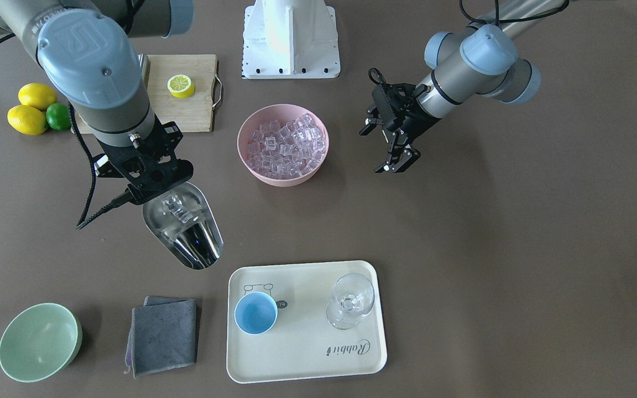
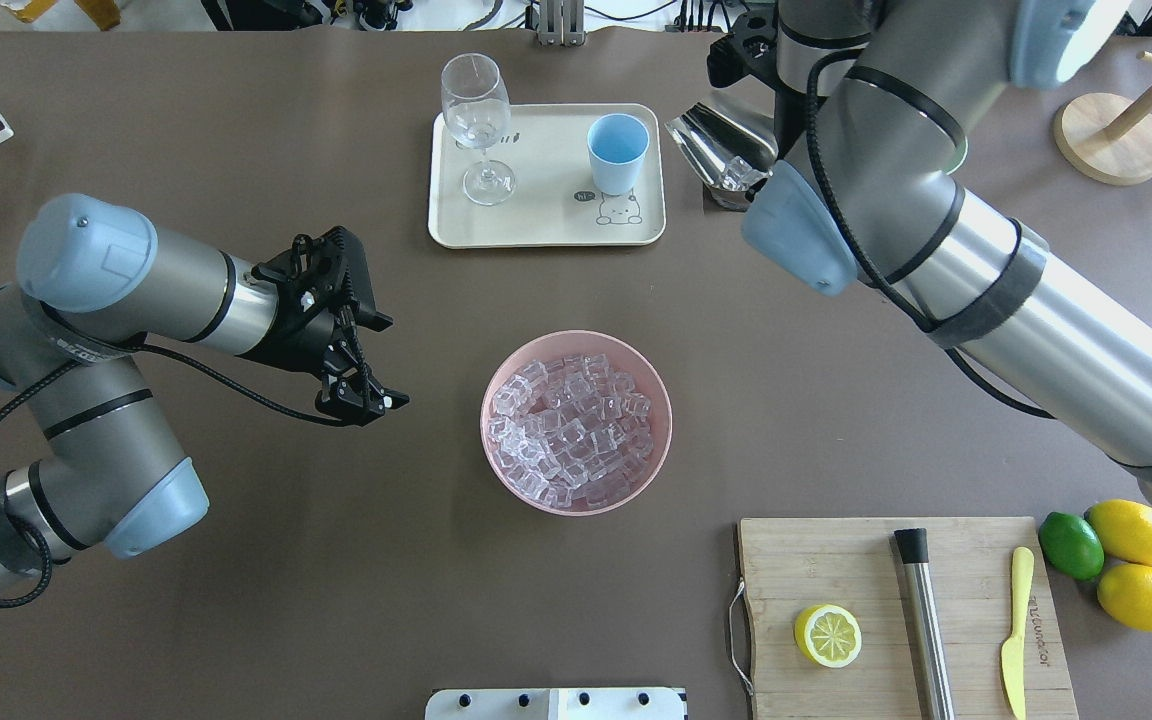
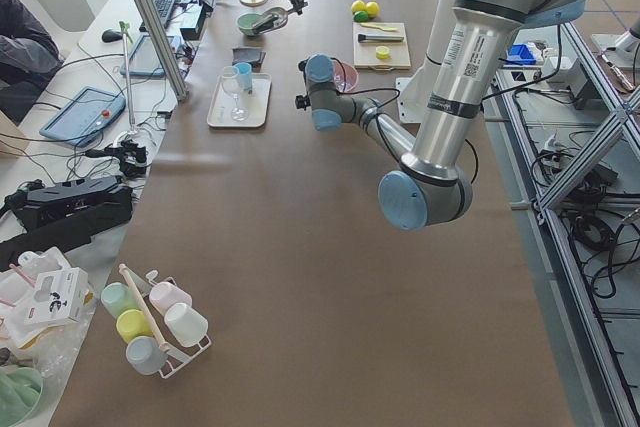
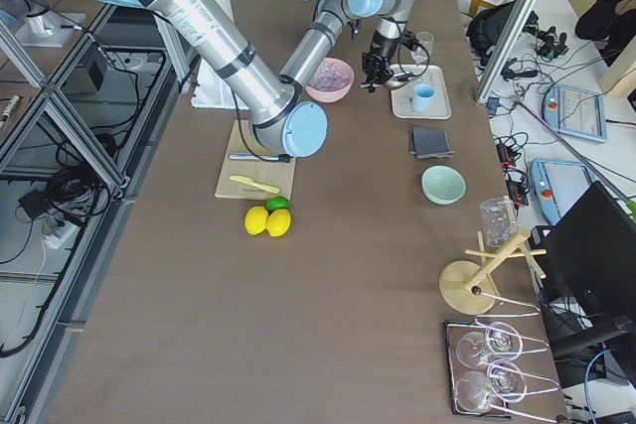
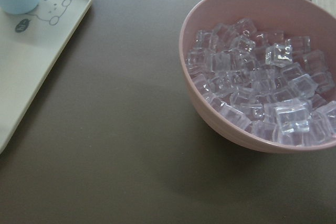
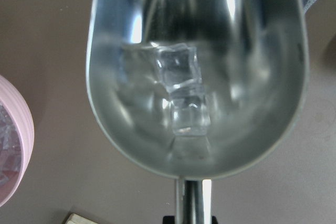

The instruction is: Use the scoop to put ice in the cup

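My right gripper (image 1: 155,185) is shut on the handle of the steel scoop (image 1: 183,226) and holds it above the table, off to one side of the pink bowl and the tray. A few clear ice cubes (image 6: 181,85) lie in the scoop's trough (image 6: 194,66). The light-blue cup (image 1: 256,313) stands upright on the cream tray, apart from the scoop (image 2: 721,140). Many ice cubes (image 1: 285,146) fill the pink bowl (image 2: 498,400). My left gripper (image 2: 386,362) is open and empty, beside the bowl. The cup's inside looks empty.
The cream tray (image 1: 307,354) also holds a clear wine glass (image 1: 350,301). A pale green bowl (image 1: 39,341) and a grey cloth (image 1: 163,334) lie near the tray. A cutting board (image 2: 896,640) bears a lemon half, a steel cylinder and a yellow knife. Lemons and a lime (image 2: 1070,544) lie beside it.
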Controlling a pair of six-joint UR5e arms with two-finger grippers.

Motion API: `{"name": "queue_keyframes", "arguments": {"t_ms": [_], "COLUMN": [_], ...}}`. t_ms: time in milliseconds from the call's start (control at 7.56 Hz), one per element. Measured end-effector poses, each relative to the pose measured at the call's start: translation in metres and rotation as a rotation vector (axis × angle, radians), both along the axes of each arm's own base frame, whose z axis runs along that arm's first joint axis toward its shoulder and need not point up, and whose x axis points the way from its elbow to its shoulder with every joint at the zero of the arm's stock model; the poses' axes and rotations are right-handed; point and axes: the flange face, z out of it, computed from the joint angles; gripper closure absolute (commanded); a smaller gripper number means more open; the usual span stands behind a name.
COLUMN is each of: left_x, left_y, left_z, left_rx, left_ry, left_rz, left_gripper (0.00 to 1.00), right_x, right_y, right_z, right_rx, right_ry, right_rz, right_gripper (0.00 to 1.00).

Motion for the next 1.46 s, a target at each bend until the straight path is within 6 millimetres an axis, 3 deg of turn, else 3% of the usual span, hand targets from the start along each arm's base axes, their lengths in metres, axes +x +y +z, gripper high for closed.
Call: {"name": "queue_keyframes", "arguments": {"t_ms": [265, 794, 1059, 1456], "left_x": [-0.030, -0.054, -0.071, -0.102], "left_y": [-0.010, -0.024, -0.036, -0.058], "left_z": [-0.014, 0.002, 0.011, 0.027], "left_rx": [-0.093, -0.256, -0.307, -0.361], "left_ry": [-0.119, -0.338, -0.400, -0.479], "left_rz": [-0.049, -0.122, -0.163, -0.254], "left_gripper": [0.02, 0.02, 0.02, 0.02], "right_x": [-0.030, -0.066, -0.077, -0.075], "right_y": [-0.036, -0.078, -0.089, -0.084], "right_z": [-0.004, -0.007, -0.015, -0.036], "right_rx": [-0.078, -0.161, -0.216, -0.295], "right_ry": [0.042, 0.080, 0.086, 0.131], "right_rz": [-0.011, -0.059, -0.064, -0.095], "right_gripper": [1.00, 1.00, 1.00, 1.00]}}
